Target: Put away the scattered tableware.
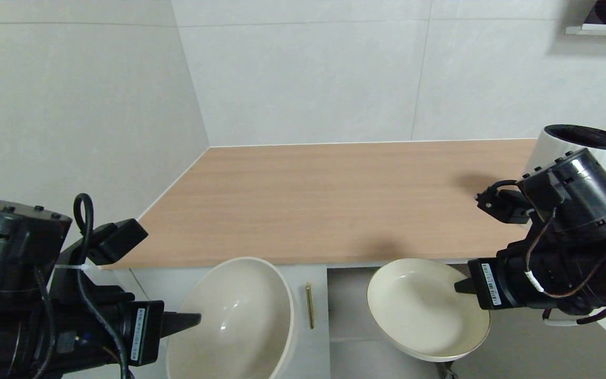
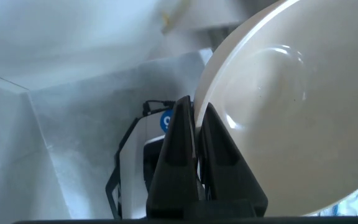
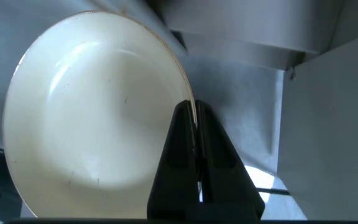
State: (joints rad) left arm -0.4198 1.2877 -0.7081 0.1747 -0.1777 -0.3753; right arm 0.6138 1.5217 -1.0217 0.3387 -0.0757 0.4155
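Observation:
Two cream bowls hang in front of the counter's front edge, below its top. My left gripper point(image 1: 192, 319) is shut on the rim of the deeper left bowl point(image 1: 234, 321), which tilts steeply; its fingers point(image 2: 194, 134) pinch the rim of that bowl point(image 2: 291, 118). My right gripper point(image 1: 461, 287) is shut on the edge of the shallower, gold-rimmed right bowl point(image 1: 424, 310). In the right wrist view the black fingers point(image 3: 191, 134) clamp the bowl's point(image 3: 92, 112) rim.
The wooden countertop point(image 1: 324, 195) stretches ahead, with tiled walls behind and to the left. A white cylindrical container point(image 1: 582, 150) with a dark opening stands at its right end. Below the counter a cabinet front carries a brass handle point(image 1: 309, 305).

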